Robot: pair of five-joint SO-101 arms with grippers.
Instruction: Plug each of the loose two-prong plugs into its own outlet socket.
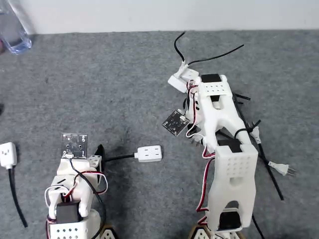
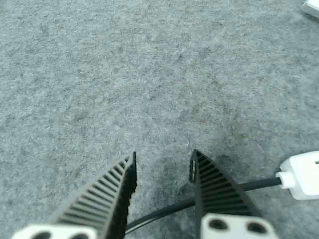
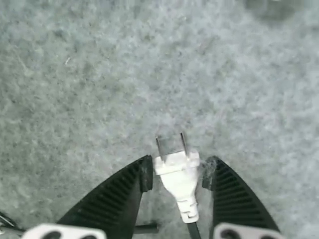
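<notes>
Right wrist view: white two-prong plug [image 3: 177,177], metal blades [image 3: 170,145], black cord [image 3: 193,230]

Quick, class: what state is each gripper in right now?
Left gripper: open, holding nothing, above the black cable.
Right gripper: at the white plug; whether it grips cannot be told.

A grey, felt-like mat [image 1: 99,74] covers the table under soft, even light, meeting a plain white wall [image 1: 149,15] along the far side, where a clear plastic container [image 1: 12,35] stands at one corner.
</notes>
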